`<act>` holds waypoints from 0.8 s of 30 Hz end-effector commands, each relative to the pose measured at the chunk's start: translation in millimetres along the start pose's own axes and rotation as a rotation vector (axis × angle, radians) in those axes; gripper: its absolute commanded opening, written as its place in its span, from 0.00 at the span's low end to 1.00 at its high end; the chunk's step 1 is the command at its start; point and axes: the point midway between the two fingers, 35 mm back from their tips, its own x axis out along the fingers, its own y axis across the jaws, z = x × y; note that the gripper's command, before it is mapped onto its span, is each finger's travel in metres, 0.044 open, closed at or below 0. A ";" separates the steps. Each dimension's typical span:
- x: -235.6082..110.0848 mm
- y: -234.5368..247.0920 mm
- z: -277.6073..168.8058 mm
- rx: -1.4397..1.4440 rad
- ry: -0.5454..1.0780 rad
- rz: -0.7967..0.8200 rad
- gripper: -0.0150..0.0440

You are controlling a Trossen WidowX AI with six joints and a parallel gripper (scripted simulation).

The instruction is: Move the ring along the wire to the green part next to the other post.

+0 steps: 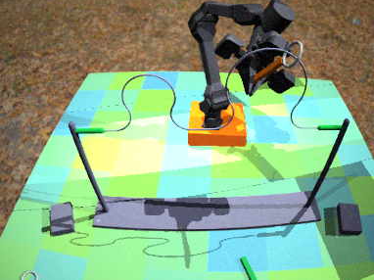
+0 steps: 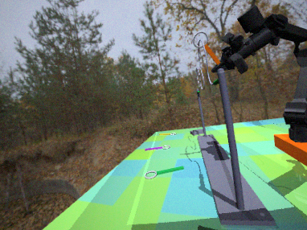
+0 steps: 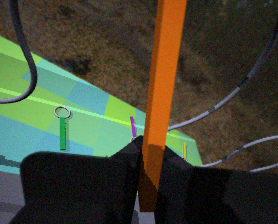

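Note:
The ring is around the thin grey wire, on the upper right of the right-hand arch in the top view. It is outside the wrist view. Whether it touches the wire cannot be told. My gripper is shut on the orange handle, which slants up to the ring. In the top view the wire's green parts show at the left and right, beside the left post and right post.
The posts stand on a grey base. Dark blocks lie beyond its left and right ends. Loose rings with green, purple and yellow handles lie on the table.

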 end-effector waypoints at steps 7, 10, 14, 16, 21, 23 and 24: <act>0.8 -3.9 -0.7 -0.107 -0.013 -0.061 0.00; 0.9 -5.2 -0.6 -0.140 -0.017 -0.079 0.00; 1.0 -6.9 -0.3 -0.184 -0.022 -0.103 0.00; 1.0 -7.8 -0.2 -0.206 -0.025 -0.115 0.00; 1.0 -9.9 0.3 -0.261 -0.032 -0.145 0.00; 1.0 -10.7 0.5 -0.283 -0.035 -0.157 0.00; 1.0 -11.1 0.6 -0.294 -0.036 -0.163 0.00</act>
